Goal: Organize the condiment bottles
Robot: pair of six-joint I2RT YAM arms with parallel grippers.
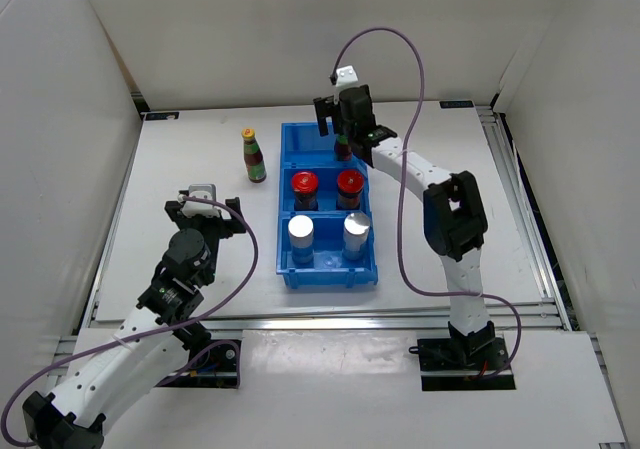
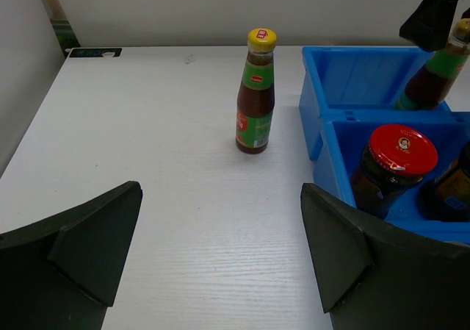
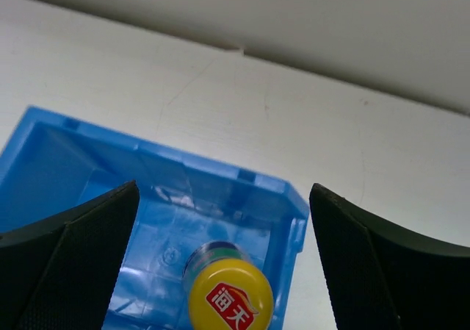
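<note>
- My right gripper (image 3: pixel 224 198) hangs released, jaws wide, over a yellow-capped bottle (image 3: pixel 230 300), seemingly leaning, in the blue bin's (image 1: pixel 330 277) top compartment.
- The second yellow-capped bottle (image 1: pixel 255 157) stands just left of the bin.
- My left gripper (image 2: pixel 220 194) gapes empty, lower left.

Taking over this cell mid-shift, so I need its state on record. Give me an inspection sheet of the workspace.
Surface: white table, no spills seen.
Job's things: one yellow-capped bottle in the far compartment of the blue bin; second yellow-capped bottle standing on the table left of it; two red-lidded jars in the middle; two silver-topped bottles nearest.
Clutter: nothing seen.
Hands: left hand open over the table; right hand open above the binned bottle.
Cables: purple cables loop off both arms.
Surroundings: white walls.
</note>
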